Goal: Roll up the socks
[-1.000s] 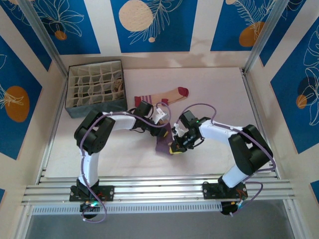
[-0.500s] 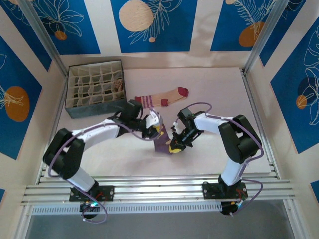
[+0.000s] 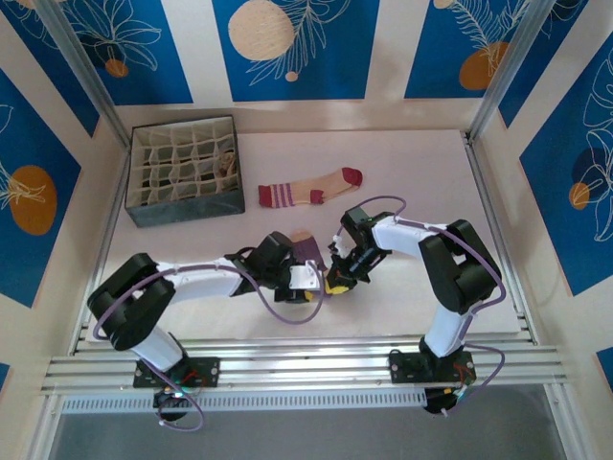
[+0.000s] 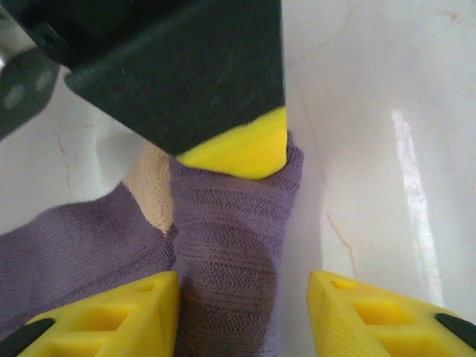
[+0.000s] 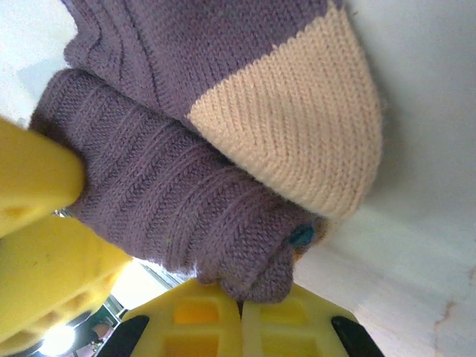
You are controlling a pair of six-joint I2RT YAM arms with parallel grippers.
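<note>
The purple sock (image 3: 308,251) with its tan toe (image 5: 297,141) lies partly folded at the table's middle. My right gripper (image 5: 242,321) is shut on the sock's ribbed purple cuff (image 5: 186,208) and stands at its near right edge (image 3: 335,281). My left gripper (image 4: 242,312) is open astride the sock's fold (image 4: 223,245), low on the near side (image 3: 311,287); its left finger (image 4: 111,312) touches the fabric. The right gripper's yellow pad (image 4: 238,145) presses the sock just ahead. A tan sock with dark-red toe and striped cuff (image 3: 311,187) lies flat farther back.
A grey divided organiser box (image 3: 182,206) stands at the back left, with a brown-tan bundle (image 3: 228,163) in one cell. Metal frame posts and the table's raised edges (image 3: 484,220) bound the white surface.
My left arm swung from behind the purple sock round to its near side, and its jaws widened. The right gripper stayed shut on the sock's cuff.
</note>
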